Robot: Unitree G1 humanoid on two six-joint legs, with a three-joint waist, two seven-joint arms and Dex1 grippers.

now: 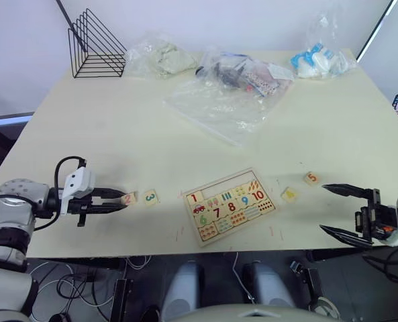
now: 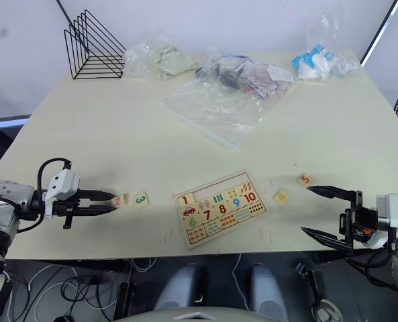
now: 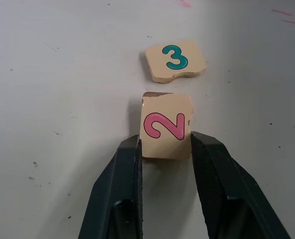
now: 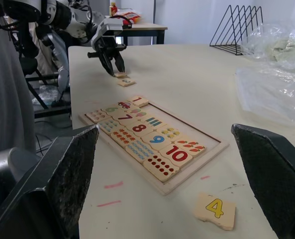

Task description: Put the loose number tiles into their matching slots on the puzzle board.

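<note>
Left claw (image 3: 166,149): pinching tile 2 (image 3: 165,127), left of puzzle board (image 1: 230,206), beside tile 3 (image 3: 175,60). Right claw (image 1: 338,209): spread wide, empty, right of board.

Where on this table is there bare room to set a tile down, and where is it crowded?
Bare: the wide stretch between the wire rack and the puzzle board, left of the flat clear bag; also the right side between that bag and tile 5. Crowded: the far edge with filled bags, and tiles 2 and 3 beside the left claw.
</note>
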